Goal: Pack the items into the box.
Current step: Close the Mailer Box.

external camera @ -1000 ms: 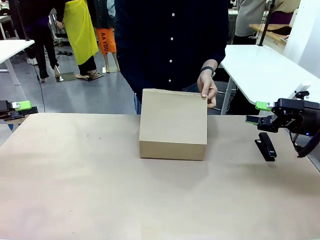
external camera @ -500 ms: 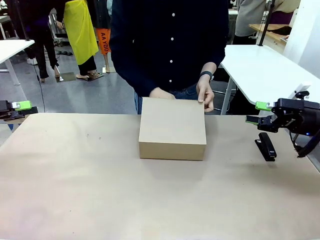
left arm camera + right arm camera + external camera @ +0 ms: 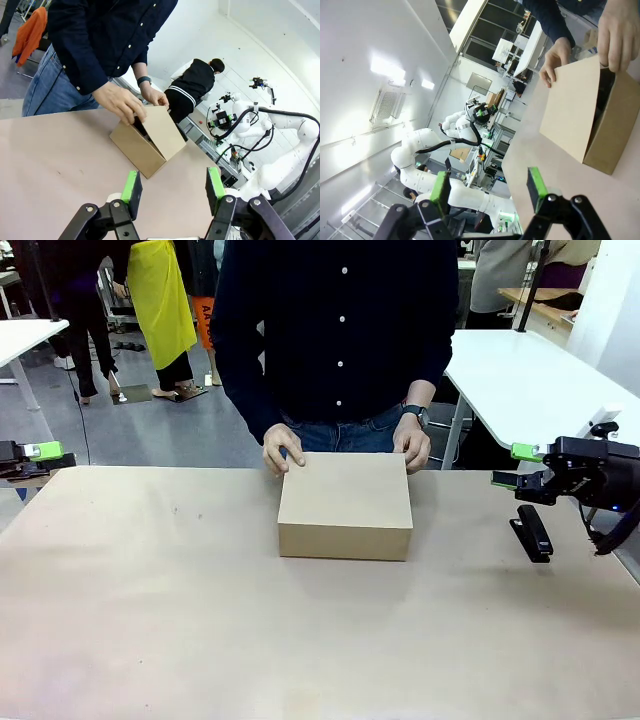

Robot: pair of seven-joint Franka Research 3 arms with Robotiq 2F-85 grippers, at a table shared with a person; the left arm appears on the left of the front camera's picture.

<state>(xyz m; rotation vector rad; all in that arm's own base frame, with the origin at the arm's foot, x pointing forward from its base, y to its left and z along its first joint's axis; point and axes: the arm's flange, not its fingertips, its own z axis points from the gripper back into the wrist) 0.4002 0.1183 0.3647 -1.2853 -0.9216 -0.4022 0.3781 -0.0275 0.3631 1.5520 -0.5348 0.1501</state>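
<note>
Both grippers idle with jaws apart and empty: the left gripper [image 3: 172, 192] at nine o'clock, the right gripper [image 3: 522, 466] at three, above a black stapler [image 3: 531, 533]. At table centre, toward twelve, the box [image 3: 345, 505] sits under a person's two hands [image 3: 283, 449], its lid nearly down.

A black stapler [image 3: 531, 532] lies near the table's [image 3: 150, 620] right edge.

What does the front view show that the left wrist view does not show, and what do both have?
Front view alone: the whole black stapler on the table by the right gripper, and the box seeming shut. Left wrist view alone: the lid raised a little, a dark gap under it at the person's hand. Both: the box, two hands on its lid, the open left gripper.
</note>
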